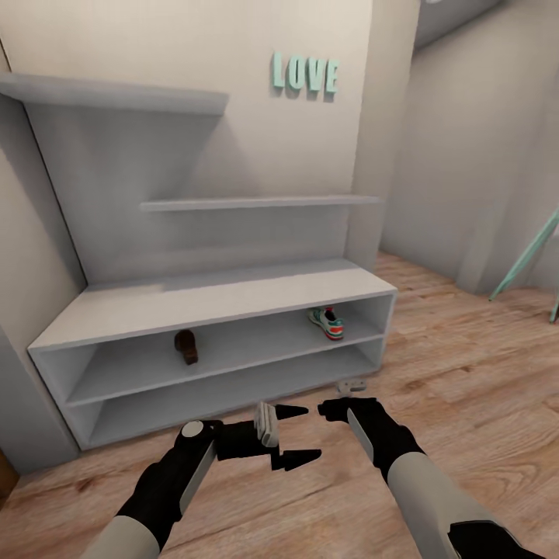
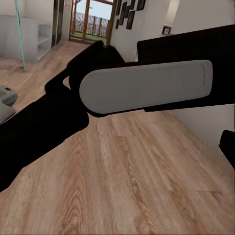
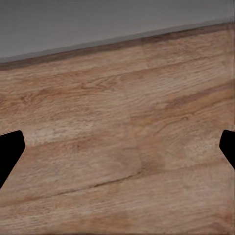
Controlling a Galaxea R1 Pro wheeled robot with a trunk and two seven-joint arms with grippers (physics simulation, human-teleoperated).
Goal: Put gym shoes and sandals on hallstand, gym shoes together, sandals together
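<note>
On the low white hallstand's [image 1: 210, 299] upper open shelf, a dark brown sandal [image 1: 186, 346] stood left and a white green-striped gym shoe [image 1: 327, 323] right, heel outward, well apart, while the left claw [image 1: 293, 435] and right claw [image 1: 337, 410] hung released above bare wood-plank floor [image 1: 466, 365] before its front edge.

Sandal [image 1: 186, 346], gym shoe [image 1: 327, 324] on hallstand [image 1: 225, 299] shelf
</note>
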